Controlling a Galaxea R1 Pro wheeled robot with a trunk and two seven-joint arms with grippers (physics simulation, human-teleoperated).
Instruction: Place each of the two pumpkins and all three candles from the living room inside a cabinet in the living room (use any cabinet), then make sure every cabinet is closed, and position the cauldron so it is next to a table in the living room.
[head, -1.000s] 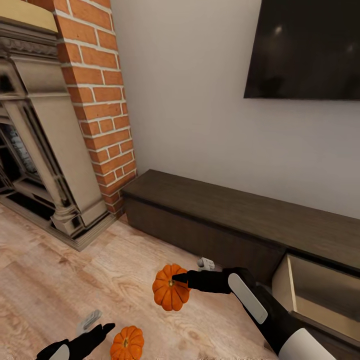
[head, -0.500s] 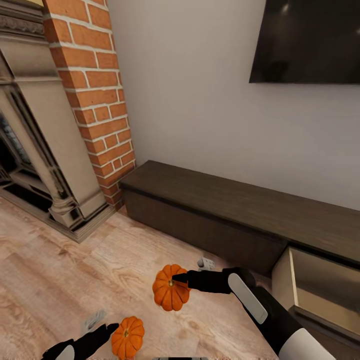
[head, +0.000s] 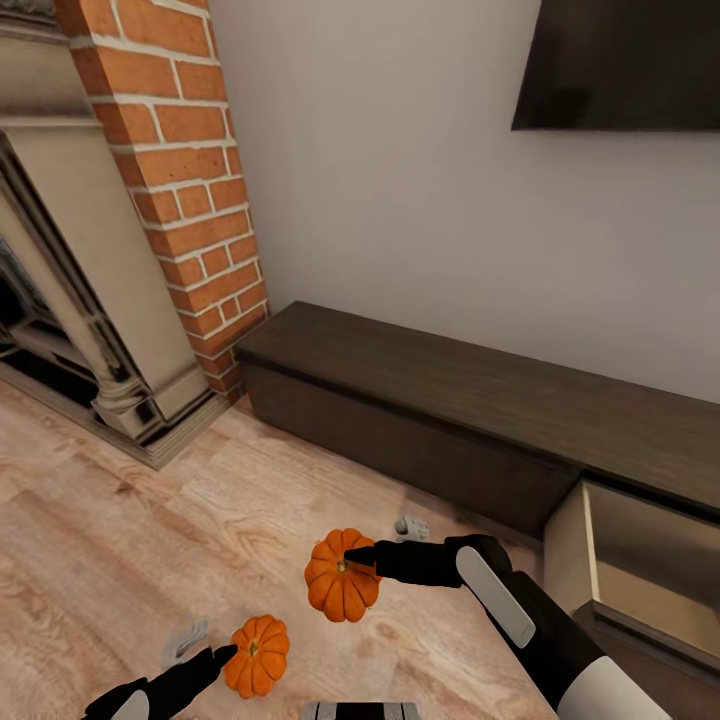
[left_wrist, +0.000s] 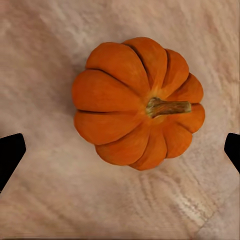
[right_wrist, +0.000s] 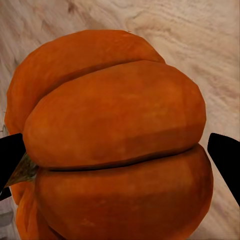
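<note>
Between your right fingers (head: 358, 560), clamped, one pumpkin (head: 338, 589); view swung toward cabinet (head: 420, 420), second pumpkin (head: 256, 654) nearer spread left fingers (head: 205, 662).

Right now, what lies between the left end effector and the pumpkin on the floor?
Nothing: the left wrist view shows bare wooden floor around the pumpkin.

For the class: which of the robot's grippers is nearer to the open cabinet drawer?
Right. The right gripper, holding a pumpkin, sits just beside the open drawer; the left gripper hovers farther away over the floor pumpkin.
</note>
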